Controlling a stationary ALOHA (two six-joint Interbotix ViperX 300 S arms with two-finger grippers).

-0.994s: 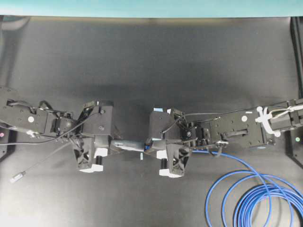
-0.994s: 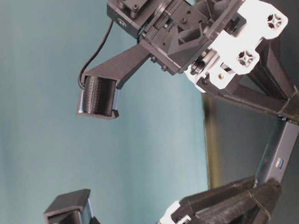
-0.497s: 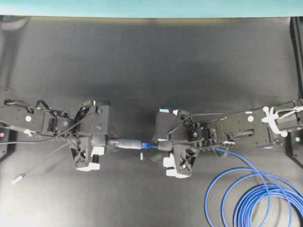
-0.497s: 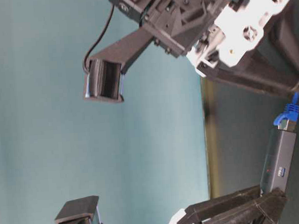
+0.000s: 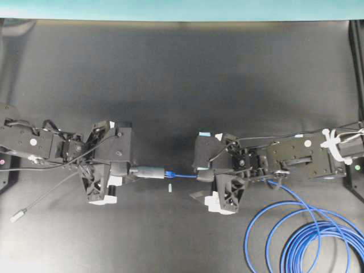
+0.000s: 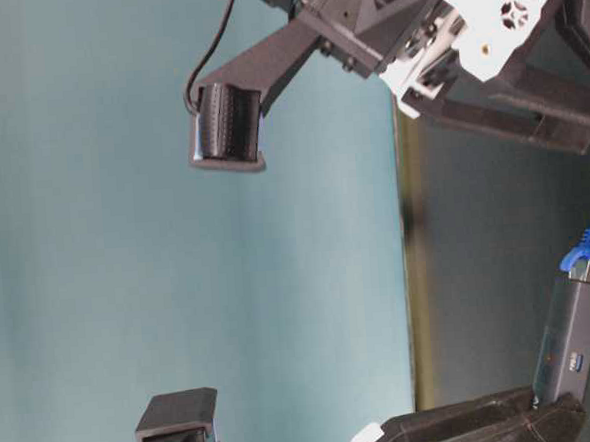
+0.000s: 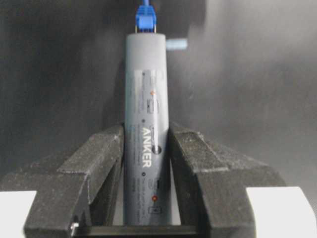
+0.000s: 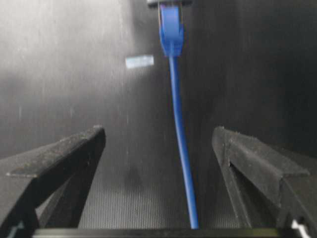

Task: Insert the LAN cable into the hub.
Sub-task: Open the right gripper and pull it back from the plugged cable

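Observation:
The hub (image 5: 149,171), a slim dark grey bar, is clamped in my shut left gripper (image 5: 133,170) and points right; the left wrist view shows the fingers pressing both its sides (image 7: 147,124). The LAN cable's blue plug (image 5: 169,173) sits in the hub's far end, as the left wrist view (image 7: 146,17) and the table-level view (image 6: 588,253) also show. The blue cable (image 8: 179,139) runs from the plug back between the fingers of my open right gripper (image 8: 158,131), touching neither. In the overhead view the right gripper (image 5: 200,181) is a short way right of the plug.
The rest of the blue cable lies coiled at the front right (image 5: 307,239). The hub's thin grey cord ends in a silver plug (image 5: 18,215) at the front left. A small pale mark (image 5: 169,187) is on the black table below the plug.
My right gripper has let go of the plug and drawn back to the right, jaws open. The plug stays in the hub's end. The left gripper has shifted slightly left with the hub.

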